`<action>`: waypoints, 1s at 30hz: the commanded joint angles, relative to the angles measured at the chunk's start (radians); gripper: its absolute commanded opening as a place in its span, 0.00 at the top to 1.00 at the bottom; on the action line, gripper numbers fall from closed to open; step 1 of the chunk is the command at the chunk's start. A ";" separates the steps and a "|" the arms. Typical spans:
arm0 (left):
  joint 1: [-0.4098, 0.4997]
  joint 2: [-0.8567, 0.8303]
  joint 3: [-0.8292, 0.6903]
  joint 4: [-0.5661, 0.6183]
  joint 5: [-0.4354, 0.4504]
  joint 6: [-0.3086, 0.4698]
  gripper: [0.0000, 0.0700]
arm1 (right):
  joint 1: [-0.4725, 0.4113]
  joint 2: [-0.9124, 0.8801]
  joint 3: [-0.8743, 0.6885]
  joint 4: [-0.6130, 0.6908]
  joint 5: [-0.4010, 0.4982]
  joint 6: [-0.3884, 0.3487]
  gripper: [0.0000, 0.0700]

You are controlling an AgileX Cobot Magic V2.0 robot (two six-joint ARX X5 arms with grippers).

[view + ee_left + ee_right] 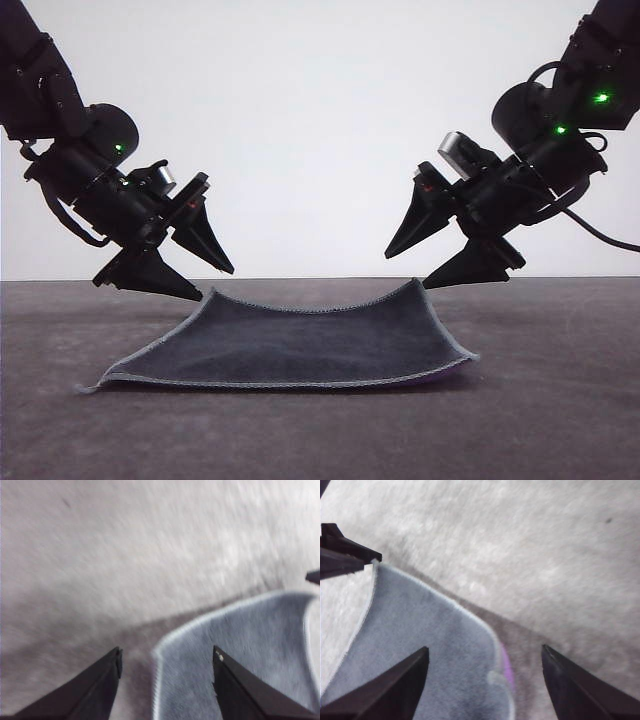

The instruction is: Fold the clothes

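From the front, the left gripper hung with fingers apart just above the far-left corner of the cloth, which lay charcoal-face up on the grey table, its 2 far corners curling upward. The right gripper hung likewise spread over the far-right corner. The right wrist view caught a sliver of purple underside at the cloth's curled edge.

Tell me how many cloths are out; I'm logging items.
1: the cloth lies on the table, dark face up, far corners curled, between the open left claw and right claw.
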State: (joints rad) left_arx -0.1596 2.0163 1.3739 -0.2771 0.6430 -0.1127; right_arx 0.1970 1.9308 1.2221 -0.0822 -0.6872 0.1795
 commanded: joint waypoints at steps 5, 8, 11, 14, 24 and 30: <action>-0.016 0.027 0.022 0.000 0.002 0.048 0.49 | 0.006 0.024 0.016 -0.038 0.013 -0.030 0.35; -0.023 0.027 0.022 -0.009 -0.023 0.051 0.49 | 0.006 0.028 0.016 -0.059 0.031 -0.042 0.36; -0.028 0.027 0.022 -0.014 -0.038 0.056 0.49 | 0.006 0.031 0.016 -0.063 0.032 -0.037 0.36; -0.031 0.027 0.022 -0.021 -0.038 0.056 0.49 | 0.010 0.032 0.016 -0.065 0.032 -0.036 0.36; -0.038 0.027 0.022 -0.045 -0.038 0.060 0.50 | 0.036 0.043 0.016 -0.058 0.033 -0.030 0.42; -0.038 0.028 0.022 -0.043 -0.055 0.060 0.90 | 0.035 0.044 0.016 -0.054 0.035 -0.030 0.83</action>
State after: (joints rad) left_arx -0.1947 2.0167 1.3739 -0.3241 0.5921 -0.0669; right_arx 0.2300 1.9457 1.2221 -0.1454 -0.6537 0.1543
